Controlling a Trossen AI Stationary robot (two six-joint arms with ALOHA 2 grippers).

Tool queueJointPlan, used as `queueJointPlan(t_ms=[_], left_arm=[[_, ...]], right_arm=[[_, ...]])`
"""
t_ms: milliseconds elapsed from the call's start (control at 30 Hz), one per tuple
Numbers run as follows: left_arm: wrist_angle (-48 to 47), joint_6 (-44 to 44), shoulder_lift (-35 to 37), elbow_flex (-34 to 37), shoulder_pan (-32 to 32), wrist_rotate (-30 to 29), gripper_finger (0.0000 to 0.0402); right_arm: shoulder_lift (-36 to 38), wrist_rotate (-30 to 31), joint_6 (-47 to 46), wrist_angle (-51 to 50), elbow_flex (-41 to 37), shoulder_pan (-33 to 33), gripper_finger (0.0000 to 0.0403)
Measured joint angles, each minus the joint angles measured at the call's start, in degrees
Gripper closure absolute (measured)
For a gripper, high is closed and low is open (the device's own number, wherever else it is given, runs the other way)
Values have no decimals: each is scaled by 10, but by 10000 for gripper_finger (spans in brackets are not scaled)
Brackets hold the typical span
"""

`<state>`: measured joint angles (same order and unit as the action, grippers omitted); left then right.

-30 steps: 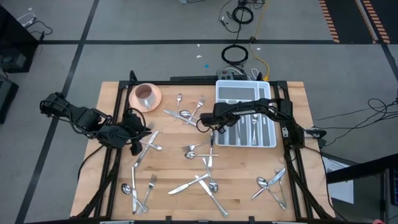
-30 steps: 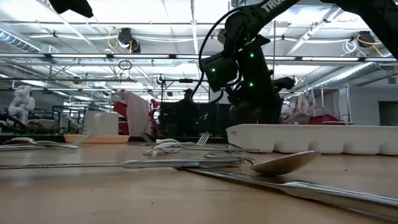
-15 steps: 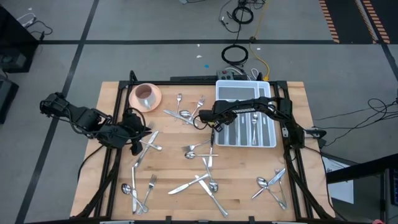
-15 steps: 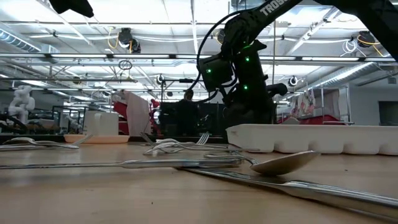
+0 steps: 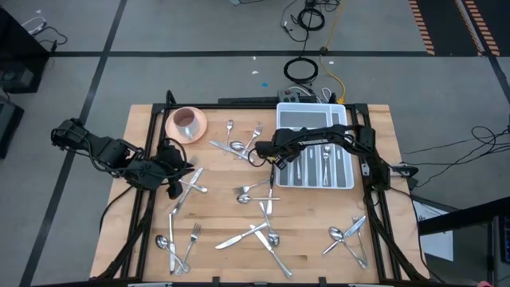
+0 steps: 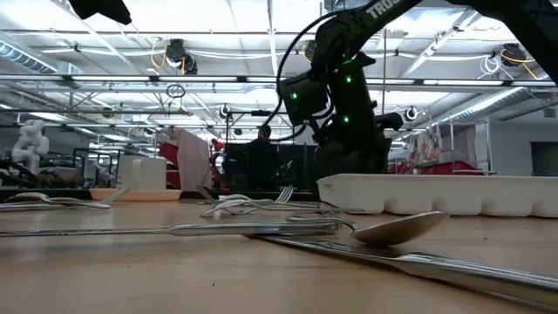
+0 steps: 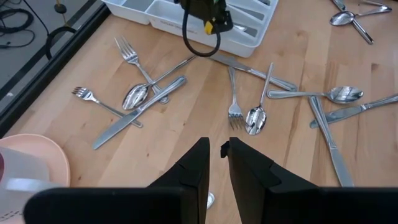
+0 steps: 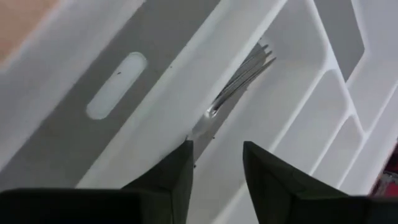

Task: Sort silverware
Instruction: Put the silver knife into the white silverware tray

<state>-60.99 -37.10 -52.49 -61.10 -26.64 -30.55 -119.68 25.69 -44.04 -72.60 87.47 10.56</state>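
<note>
My right gripper (image 8: 216, 160) hovers open over the left end of the white tray (image 5: 315, 119), fingers slanting down above a long compartment where a single fork lies; nothing is between its fingers. In the high view it stands at the tray's left edge (image 5: 279, 159). More silverware (image 5: 325, 163) lies in the tray's other compartments. Loose forks, spoons and knives (image 5: 256, 191) lie scattered flat on the wooden table. My left gripper (image 7: 216, 148) waits raised over the table's left part (image 5: 171, 185), with a narrow gap between its fingers and nothing in it.
A mug on a pink plate (image 5: 187, 123) stands at the far left corner. Clusters of silverware lie near the front left (image 5: 179, 239), the front middle (image 5: 259, 233) and the front right (image 5: 349, 233). Bare wood shows between these groups.
My right wrist has tipped a little and drawn slightly toward the table's left over the tray's left end. The left arm and the loose silverware have stayed put.
</note>
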Motion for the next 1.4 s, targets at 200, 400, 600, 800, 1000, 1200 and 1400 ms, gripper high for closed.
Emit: queueJointPlan(t_ms=[200, 400, 600, 800, 1000, 1200, 1400], left_arm=[[7, -1, 0, 0, 0, -5, 336], [75, -15, 0, 0, 0, -107, 336], [81, 33, -24, 23, 15, -149, 336], [172, 153, -76, 73, 85, 15, 336], [203, 318, -167, 71, 187, 102, 336], [259, 405, -233, 53, 304, 308, 336], [274, 510, -286, 53, 401, 326, 336]], right_arm=[[42, -10, 119, 27, 46, -24, 269], [103, -134, 238, 83, 109, -56, 268], [182, -191, 263, 84, 119, -107, 268], [255, -211, 234, 68, 119, -177, 268], [314, -204, 133, 60, 119, -265, 262], [331, -179, 58, 51, 119, -352, 249], [331, -177, -17, 30, 119, -441, 236]])
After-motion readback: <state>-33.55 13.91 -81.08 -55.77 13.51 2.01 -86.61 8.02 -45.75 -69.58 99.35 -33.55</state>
